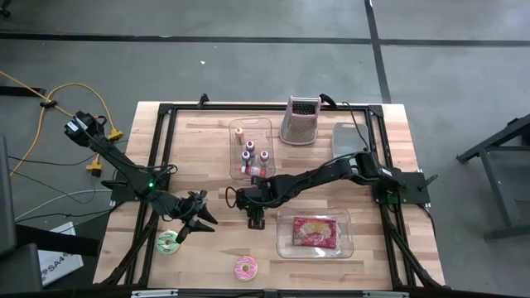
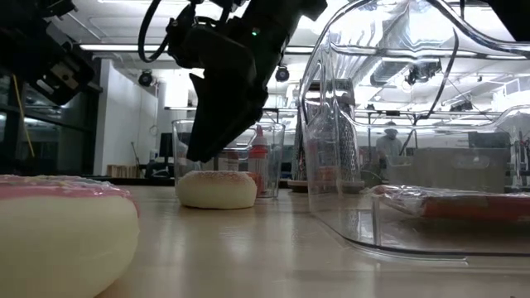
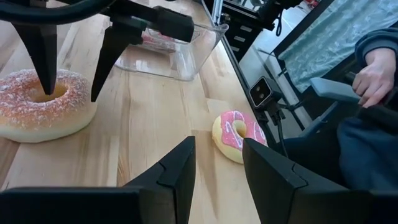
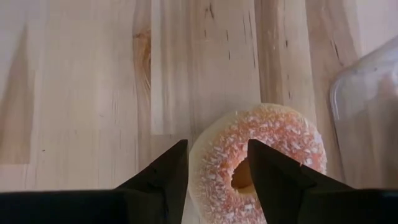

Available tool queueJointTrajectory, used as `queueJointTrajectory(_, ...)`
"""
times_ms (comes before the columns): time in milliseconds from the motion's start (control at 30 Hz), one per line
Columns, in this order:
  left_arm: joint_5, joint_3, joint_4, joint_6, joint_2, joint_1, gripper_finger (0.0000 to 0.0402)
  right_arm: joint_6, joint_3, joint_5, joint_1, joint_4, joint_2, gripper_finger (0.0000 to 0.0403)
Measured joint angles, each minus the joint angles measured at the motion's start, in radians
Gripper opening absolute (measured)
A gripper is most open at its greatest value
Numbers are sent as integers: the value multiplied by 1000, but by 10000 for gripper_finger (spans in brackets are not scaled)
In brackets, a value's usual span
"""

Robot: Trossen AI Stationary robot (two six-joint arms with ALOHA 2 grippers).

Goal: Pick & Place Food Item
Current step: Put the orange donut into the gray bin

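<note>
A coconut-sprinkled donut (image 4: 267,155) lies flat on the wooden table near its middle (image 2: 217,189). My right gripper (image 4: 217,171) hangs open right over it (image 1: 255,218), fingers slanting down. One finger hangs above the donut's hole and the other outside the ring. My left gripper (image 3: 217,162) waits open near the table's left front (image 1: 197,220), holding nothing. A pink-iced donut (image 3: 239,134) lies at the near edge (image 1: 246,266), and a green-iced donut (image 1: 169,242) lies at the left front. My right gripper straddles one side of the coconut donut's ring (image 3: 71,93) from above, with both fingertips still above the donut's top. Neither finger touches the donut. The donut lies flat on the table.
A clear container (image 1: 283,247) with a pink packet stands right of the donut. A clear tray (image 1: 233,141) of small bottles and a metal grater (image 1: 300,120) stand at the back. A person's hand (image 3: 373,74) shows beyond the near edge.
</note>
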Motion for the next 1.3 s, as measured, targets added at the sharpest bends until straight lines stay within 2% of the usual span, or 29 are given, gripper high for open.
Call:
queueJointTrajectory(567, 0, 0, -7, 0, 0, 0, 129, 42, 3, 1, 1, -15, 55, 153)
queueJointTrajectory(1300, 0, 0, -5, 0, 0, 0, 129, 46, -2, 106, 2, -45, 9, 153)
